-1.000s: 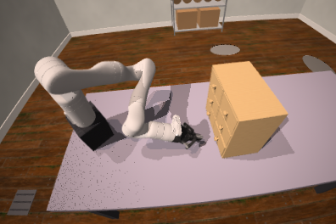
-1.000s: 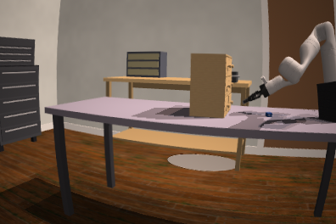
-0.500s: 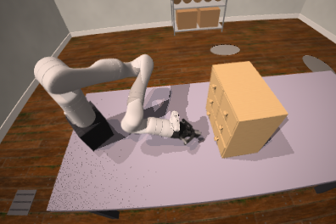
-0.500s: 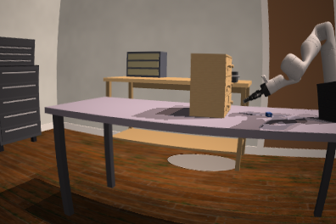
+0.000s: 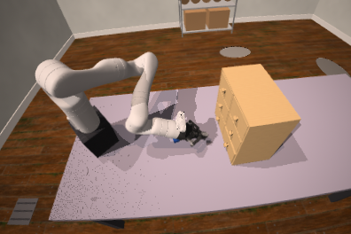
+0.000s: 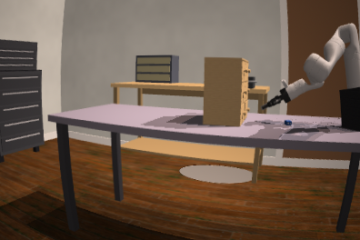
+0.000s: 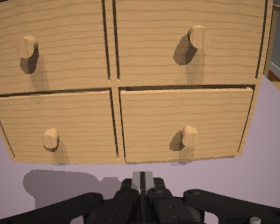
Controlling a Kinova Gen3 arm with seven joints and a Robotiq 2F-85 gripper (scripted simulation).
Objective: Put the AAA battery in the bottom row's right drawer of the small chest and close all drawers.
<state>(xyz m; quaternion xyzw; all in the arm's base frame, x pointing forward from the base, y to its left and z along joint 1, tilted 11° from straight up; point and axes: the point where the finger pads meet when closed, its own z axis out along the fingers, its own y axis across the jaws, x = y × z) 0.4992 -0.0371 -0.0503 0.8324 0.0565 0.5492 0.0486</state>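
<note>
Tool (image 7: 144,183) fully closed, fingers pressed together with nothing between them, held above the tabletop (image 5: 186,183) and aimed at the drawer fronts of the small chest (image 5: 261,103). Bottom-right drawer (image 7: 184,123) sits straight ahead in the wrist view, slightly proud of its neighbours, knob (image 7: 189,137) apart from the fingertips. A small blue object (image 6: 287,122), possibly the AAA battery, lies on the tabletop below the tool, between arm base (image 5: 104,140) and chest.

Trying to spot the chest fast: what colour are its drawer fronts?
Light tan wood grain, with matching knobs, on the small chest. The wrist view shows it best.
</note>
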